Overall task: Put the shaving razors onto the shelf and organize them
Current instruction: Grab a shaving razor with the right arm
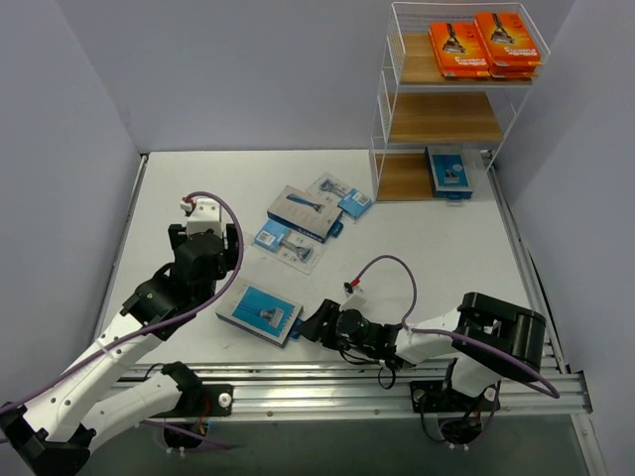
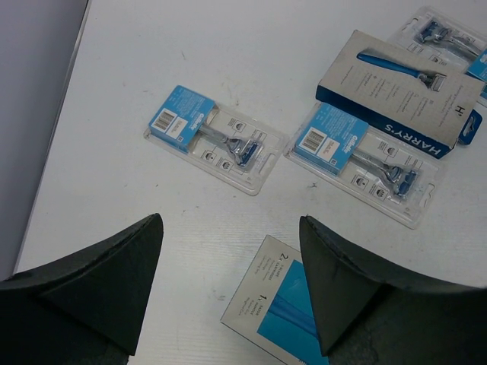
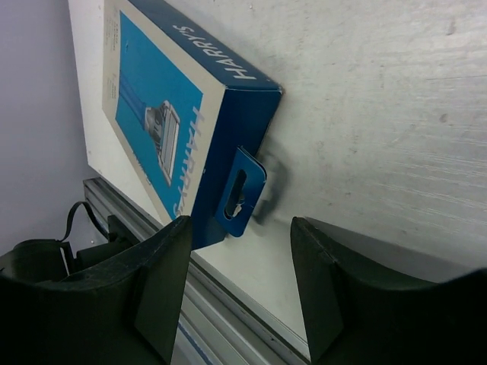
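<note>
The white wire shelf (image 1: 385,99) stands at the far right. Stacked orange razor boxes (image 1: 459,50) lie on its top tier and a blue box (image 1: 449,172) on its bottom tier. On the table lie a blue-and-grey box (image 1: 304,212), blister packs (image 1: 340,195) (image 1: 288,243), and a second blue-and-grey box (image 1: 260,312) near the front. My right gripper (image 1: 316,322) is open, low on the table, at that box's hang-tab end (image 3: 240,194), apart from it. My left gripper (image 2: 232,258) is open and empty above the table, with the box's corner (image 2: 278,304) and two blister packs (image 2: 217,141) (image 2: 365,163) below it.
The aluminium rail (image 1: 397,377) runs along the table's near edge, right behind my right gripper (image 3: 240,251). The grey left wall (image 2: 30,114) is close to my left arm. The shelf's middle tier (image 1: 444,117) holds nothing.
</note>
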### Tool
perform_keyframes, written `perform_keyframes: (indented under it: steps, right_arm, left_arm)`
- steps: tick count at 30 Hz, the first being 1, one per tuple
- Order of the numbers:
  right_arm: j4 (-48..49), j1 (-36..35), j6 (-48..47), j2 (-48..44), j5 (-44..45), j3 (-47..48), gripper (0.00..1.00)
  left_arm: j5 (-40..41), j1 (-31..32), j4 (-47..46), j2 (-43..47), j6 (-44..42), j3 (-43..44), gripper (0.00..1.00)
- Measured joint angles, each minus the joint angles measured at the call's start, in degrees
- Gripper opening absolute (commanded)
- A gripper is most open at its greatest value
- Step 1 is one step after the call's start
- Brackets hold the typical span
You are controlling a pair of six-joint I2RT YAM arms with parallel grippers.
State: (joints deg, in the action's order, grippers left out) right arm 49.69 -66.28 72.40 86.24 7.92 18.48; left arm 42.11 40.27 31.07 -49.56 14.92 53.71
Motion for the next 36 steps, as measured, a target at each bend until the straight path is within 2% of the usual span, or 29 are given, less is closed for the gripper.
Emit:
perform_keyframes:
  steps: [3,7,21,27,36]
  right_arm:
    - [3.8,-0.6,1.0,2.6,-0.2,0.4,0.51]
    - [6.4,-1.0,1.2,5.6,-0.8,2.0,0.51]
    - [13.8,-1.3,4.2,11.0,-0.9,2.9,0.5]
    - [15.4,-1.3,5.4,12.7,-0.8,3.1,0.37]
    - [17.1,-1.3,7.2,13.0,-0.4,2.1,0.25]
  left_arm:
    - [-0.2,0.0,0.0,0.0,0.0,0.0,0.76]
    - [-0.8,0.0,0.0,0.0,0.0,0.0,0.8]
    - [-1.9,-0.2,0.0,0.0,0.1,0.0,0.81]
    - [-2.3,-0.2,0.0,0.0,0.1,0.0,0.81]
    - [-3.2,-0.2,0.0,0.0,0.1,0.0,0.81]
